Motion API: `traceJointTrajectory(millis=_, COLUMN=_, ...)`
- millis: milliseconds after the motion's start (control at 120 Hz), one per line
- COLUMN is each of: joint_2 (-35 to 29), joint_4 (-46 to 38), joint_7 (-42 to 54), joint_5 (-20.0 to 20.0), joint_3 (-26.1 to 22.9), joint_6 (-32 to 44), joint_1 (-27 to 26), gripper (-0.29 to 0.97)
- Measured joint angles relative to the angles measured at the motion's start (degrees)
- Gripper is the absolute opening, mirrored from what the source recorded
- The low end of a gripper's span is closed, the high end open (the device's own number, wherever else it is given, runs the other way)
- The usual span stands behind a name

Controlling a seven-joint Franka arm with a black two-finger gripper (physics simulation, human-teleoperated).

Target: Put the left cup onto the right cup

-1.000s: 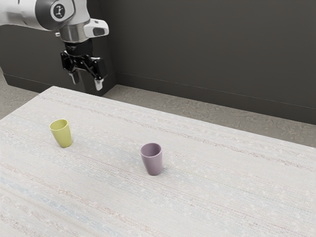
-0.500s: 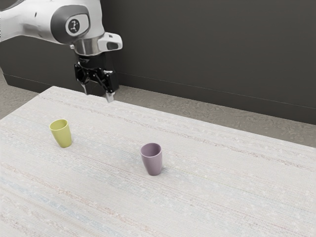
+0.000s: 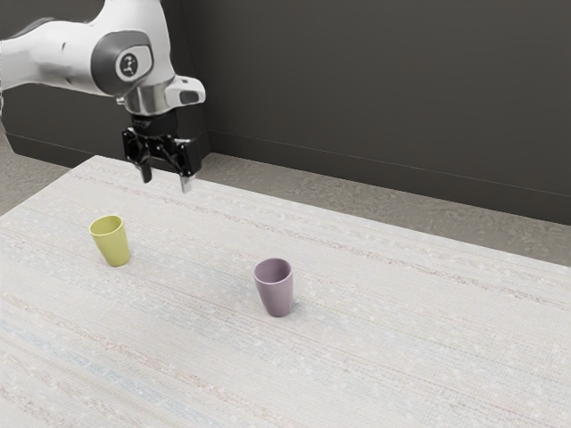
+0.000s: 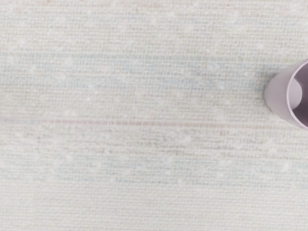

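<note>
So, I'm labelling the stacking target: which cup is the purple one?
The purple cup is the one toward the exterior view's right; the yellow-green cup stands farther left. Both are upright.

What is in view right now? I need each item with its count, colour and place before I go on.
yellow-green cup: one, yellow-green, upright on the table toward the exterior view's left, nothing touching it.
purple cup: one, pale purple, upright near the table's middle, apart from the yellow-green cup, toward the exterior view's right of it.
table: one, whitish with faint woven streaks, under both cups.
floor: grey, beyond the table's far edge.
wall: dark grey, at the back.
arm: one, white, coming in from the exterior view's upper left.
end effector: one, black, fingers apart and holding nothing, in the air above the table's far edge, beyond the yellow-green cup.
</note>
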Motion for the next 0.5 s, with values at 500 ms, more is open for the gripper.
traceJointTrajectory(millis=500, joint_2=5.3, joint_4=-0.3, joint_7=0.3, joint_5=-1.3, joint_3=4.0, joint_6=2.3, joint_1=1.2, gripper=0.68)
